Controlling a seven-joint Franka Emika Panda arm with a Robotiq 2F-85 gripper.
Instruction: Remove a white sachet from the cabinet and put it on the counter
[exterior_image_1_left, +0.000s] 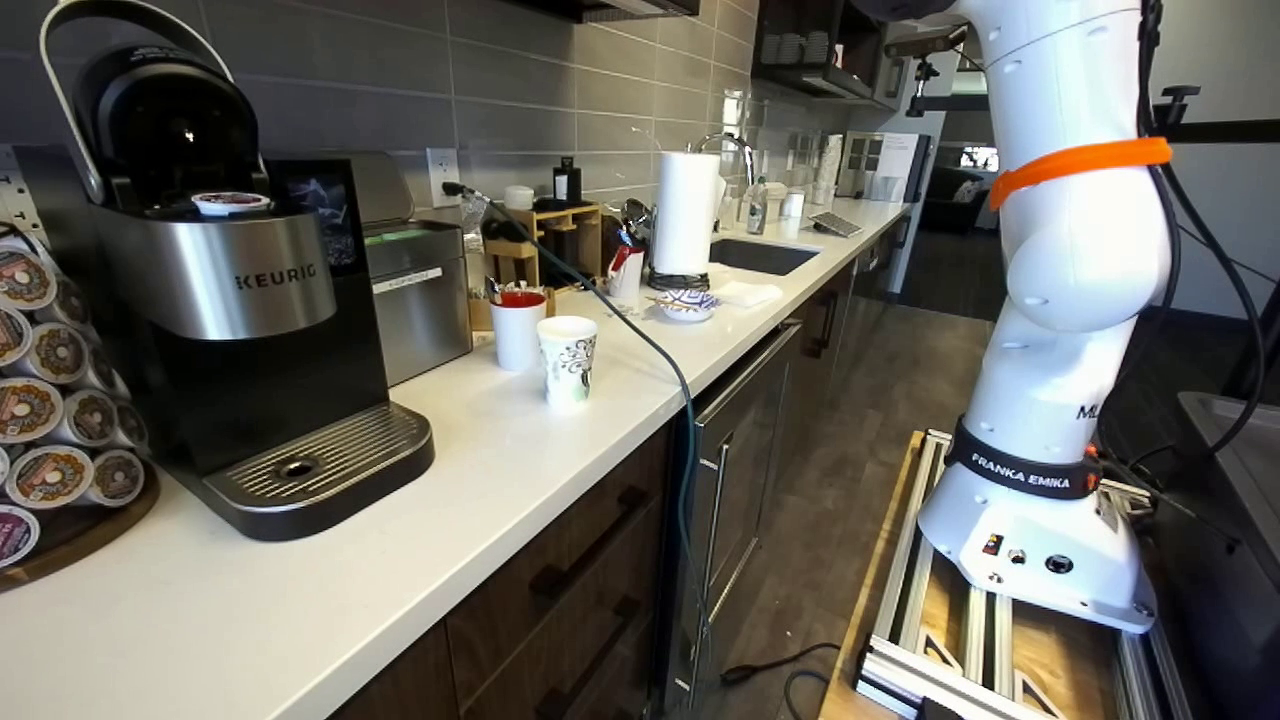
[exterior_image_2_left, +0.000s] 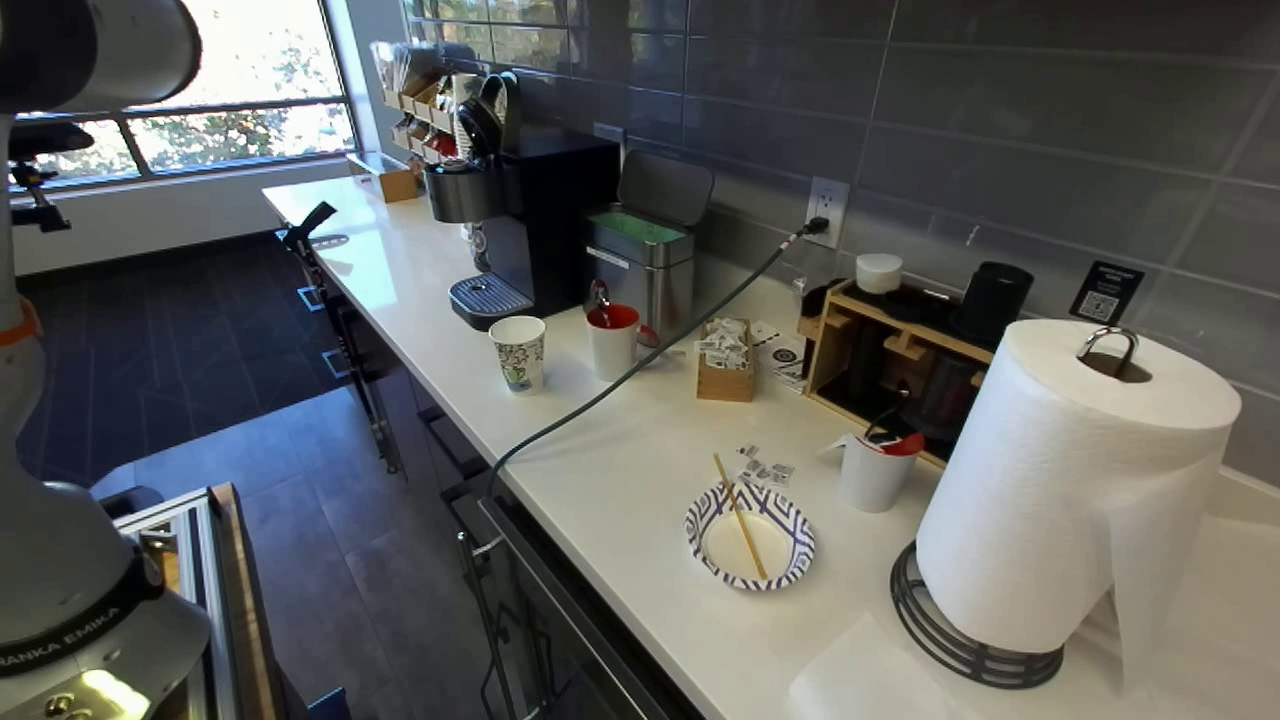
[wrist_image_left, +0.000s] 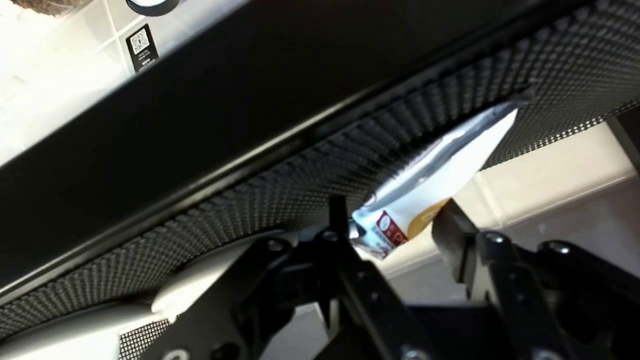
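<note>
The white sachet (wrist_image_left: 430, 180), with a red label and an orange patch, leans against black mesh (wrist_image_left: 300, 185) in the wrist view. My gripper (wrist_image_left: 395, 215) is open, with its fingers on either side of the sachet's near end. The right finger overlaps the sachet's edge; I cannot tell whether it touches. The cabinet (exterior_image_1_left: 560, 6) shows as a dark lower edge at the top of an exterior view. The white counter (exterior_image_1_left: 490, 450) runs below it, and it also shows in an exterior view (exterior_image_2_left: 620, 470). Neither exterior view shows the gripper.
A dark bar (wrist_image_left: 250, 75) crosses the wrist view beside the mesh. White rounded items (wrist_image_left: 75, 320) lie at its lower left. On the counter stand a coffee maker (exterior_image_1_left: 220, 280), a patterned cup (exterior_image_1_left: 568, 360), a bowl (exterior_image_2_left: 750, 535) and paper towels (exterior_image_2_left: 1080, 500). A cable (exterior_image_2_left: 650, 360) crosses the counter.
</note>
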